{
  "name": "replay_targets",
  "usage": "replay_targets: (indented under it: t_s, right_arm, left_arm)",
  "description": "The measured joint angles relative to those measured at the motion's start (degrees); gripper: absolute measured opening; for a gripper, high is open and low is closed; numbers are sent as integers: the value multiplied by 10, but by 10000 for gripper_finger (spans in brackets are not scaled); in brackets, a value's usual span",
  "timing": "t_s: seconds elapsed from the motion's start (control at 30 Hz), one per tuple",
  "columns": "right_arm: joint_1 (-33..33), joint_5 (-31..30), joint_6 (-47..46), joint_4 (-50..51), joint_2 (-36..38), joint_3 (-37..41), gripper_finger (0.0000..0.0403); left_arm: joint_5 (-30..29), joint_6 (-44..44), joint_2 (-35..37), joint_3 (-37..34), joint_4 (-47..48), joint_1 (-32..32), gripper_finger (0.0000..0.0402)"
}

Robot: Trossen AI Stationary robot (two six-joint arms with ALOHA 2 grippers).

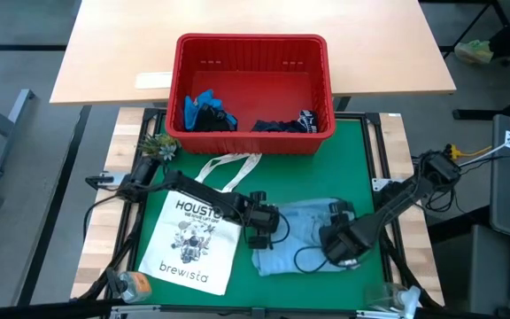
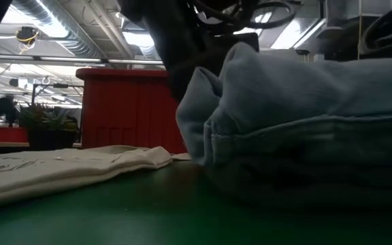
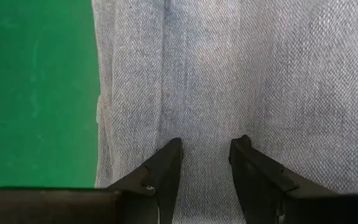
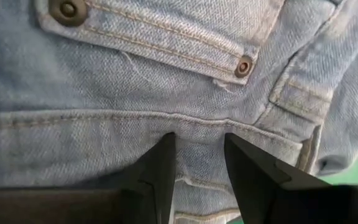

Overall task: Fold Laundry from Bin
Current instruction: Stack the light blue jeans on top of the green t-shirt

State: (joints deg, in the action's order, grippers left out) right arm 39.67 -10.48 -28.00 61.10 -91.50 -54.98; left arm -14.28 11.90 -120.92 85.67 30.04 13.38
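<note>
While both the left gripper and right gripper press parted fingers onto the denim jeans, clamping nothing, we should pinch matching edges before folding.

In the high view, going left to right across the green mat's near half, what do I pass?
White tote bag → left gripper → light blue denim jeans → right gripper, both grippers down on the denim, their fingers parted.
</note>
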Motion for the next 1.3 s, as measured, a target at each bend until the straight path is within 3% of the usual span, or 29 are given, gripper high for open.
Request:
replay_targets:
  t_s: [0.17,0.33,0.53,0.7,0.87,1.3]
  right_arm:
    - [-7,5,16,56,4,-25,140]
    - [1,-26,19,159,6,-101,140]
    - [6,-103,76,195,8,-173,140]
    - [9,-223,84,156,8,-168,140]
    - [8,-251,83,124,8,-109,140]
    - [8,-250,48,-113,11,119,140]
  left_arm:
    - [2,0,-2,24,28,-5,135]
    - [0,0,-3,112,130,-5,135]
    - [-2,-1,-3,199,148,3,135]
    - [0,-4,-2,206,110,7,135]
    - [-1,-2,-6,168,75,9,135]
    - [-2,0,-2,-49,-138,3,135]
